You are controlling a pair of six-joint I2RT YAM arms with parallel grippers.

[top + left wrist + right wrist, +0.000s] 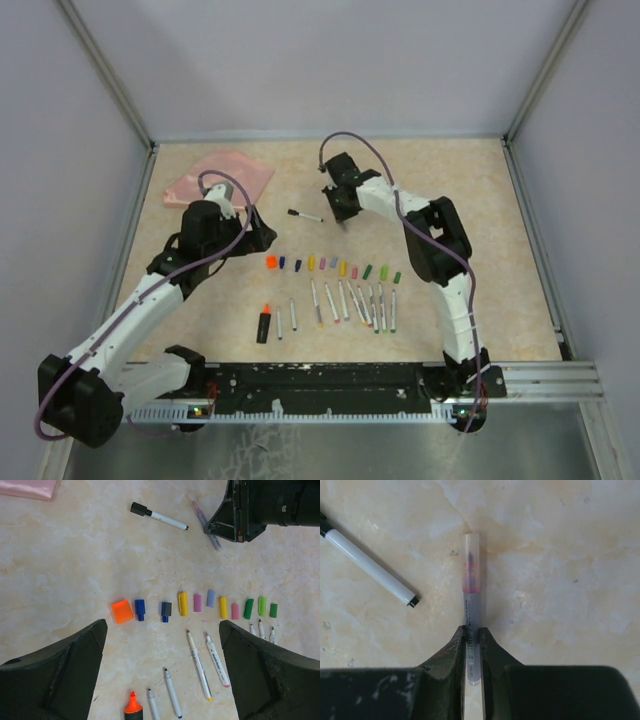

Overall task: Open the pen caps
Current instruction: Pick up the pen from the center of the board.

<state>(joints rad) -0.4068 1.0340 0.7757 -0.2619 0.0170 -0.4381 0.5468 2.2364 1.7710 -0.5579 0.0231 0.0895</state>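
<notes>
A beige marbled surface [480, 200] is enclosed by plain grey walls [300, 60]. A pink pouch [220, 178] is laid towards the far left.

Across the middle, loose caps [183, 603] are set out in a row, apart from one another. In the left wrist view they are read from left to right as orange, two blue, yellow, pink, lilac, yellow, pink and three green. Nearer the arm bases, uncapped pens [199, 665] are laid roughly parallel, tips towards the row. An orange highlighter [133, 707], also uncapped, is placed at their left end.

The left gripper [162, 622] is held above the row with its jaws spread wide, and nothing is between them.

The right gripper [472, 630] is positioned beyond the row, near the centre of the surface. It is pressed together on the barrel of a translucent pen [471, 612], which is pinched between the fingertips. A clear cap [471, 555] is seen fitted over the pen's reddish tip, pointing away from the gripper. Whether the pen is resting on the surface or raised just off it cannot be told.

To the left of the pen, and apart from it, a white marker [370, 565] is lying with a black cap [140, 508] fitted on one end
</notes>
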